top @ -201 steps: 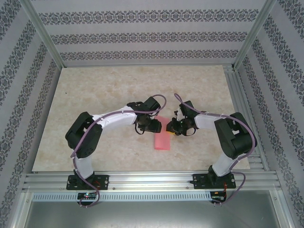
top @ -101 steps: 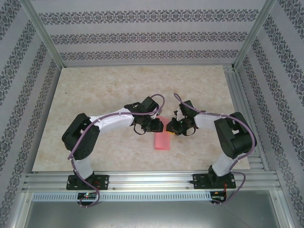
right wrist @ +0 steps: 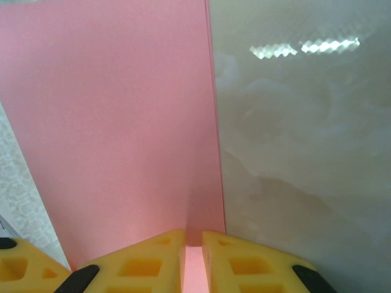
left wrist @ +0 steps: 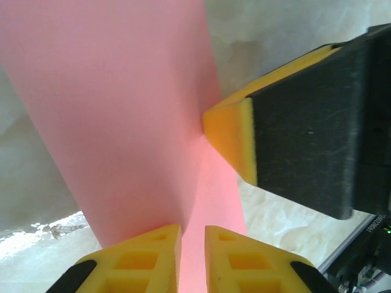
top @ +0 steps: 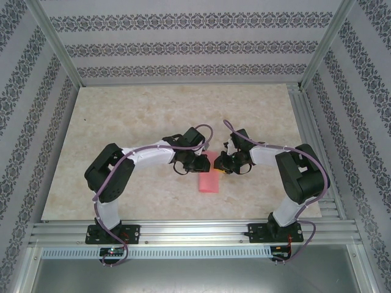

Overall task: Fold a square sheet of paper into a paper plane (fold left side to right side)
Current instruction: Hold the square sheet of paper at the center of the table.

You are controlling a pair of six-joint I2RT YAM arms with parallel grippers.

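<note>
My left gripper [left wrist: 192, 259] has its 2 yellow fingers [left wrist: 146, 262] drawn almost together, leaving a thin slit. The pinkish-red sheet of paper [left wrist: 122, 110] runs straight into that slit, but it lies beneath my closing fingers, which are not holding it. From my left wrist the paper spreads away from the fingers as a long plain band, with a straight edge on its right side.

My right gripper [right wrist: 193, 262] has its 2 yellow fingers [right wrist: 244, 265] pressed close, with the paper caught between their tips. From my right wrist the sheet reaches up from the fingers as a tall flat panel. Its right edge is straight and sharp against the pale marbled table [right wrist: 293, 159].

In the left wrist view, 1 yellow-tipped black finger of my right gripper comes in from the right. Its corner touches the paper's right edge just beyond my own fingertips.

From above, the 2 grippers face each other near the middle of the table, with the far end of the paper between them. There the paper is a narrow rectangle, its long side running toward the near edge of the table and its near end lying free on the tabletop. I cannot tell whether the pinched end is lifted off the surface.
</note>
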